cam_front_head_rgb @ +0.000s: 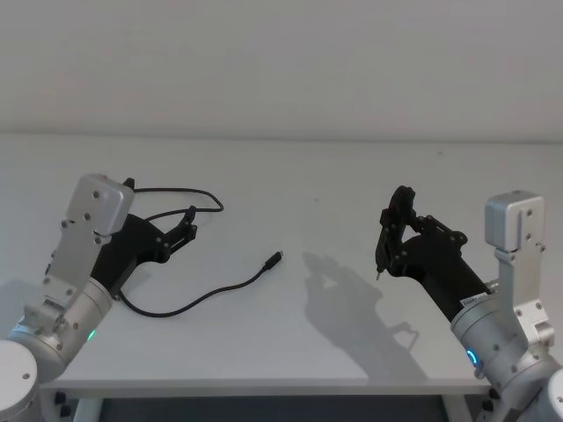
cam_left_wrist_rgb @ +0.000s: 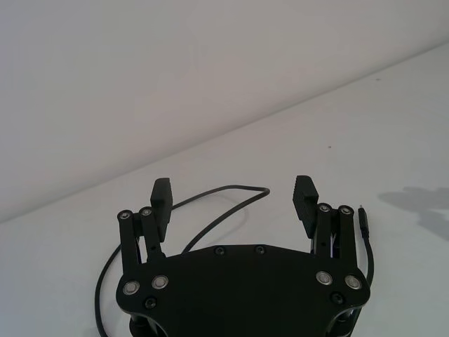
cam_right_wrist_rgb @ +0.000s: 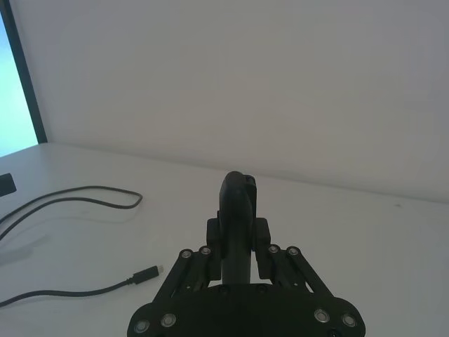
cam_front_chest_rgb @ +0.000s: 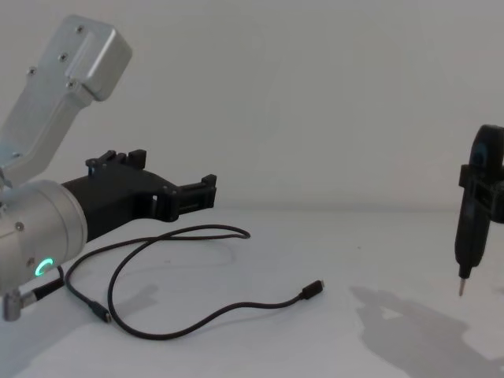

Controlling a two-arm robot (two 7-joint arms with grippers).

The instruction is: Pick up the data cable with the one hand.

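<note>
**Left pincer spread over the cable, nothing gripped yet**

Your left pincer [cam_front_head_rgb: 187,221] hangs low with its fingers wide apart. The long, thin, black flexible data cable [cam_front_head_rgb: 220,289] lies loose beneath and just ahead of them. One bend curves past the fingertips, and one small plug lies farther out, toward the other pincer. I judge that spread is meant to straddle a strand, so come straight down before you squeeze; the cord looks limp and could slide aside. Your right pincer [cam_front_head_rgb: 396,211], well apart from the cable, is pressed together on a short dark stiff rod with a thin metal tip [cam_front_chest_rgb: 466,240], tip down, apparently held up out of the way. The flat matte white tabletop [cam_front_head_rgb: 334,176] carries the cord, and a plain pale wall [cam_front_head_rgb: 281,61] stands behind it.
</note>
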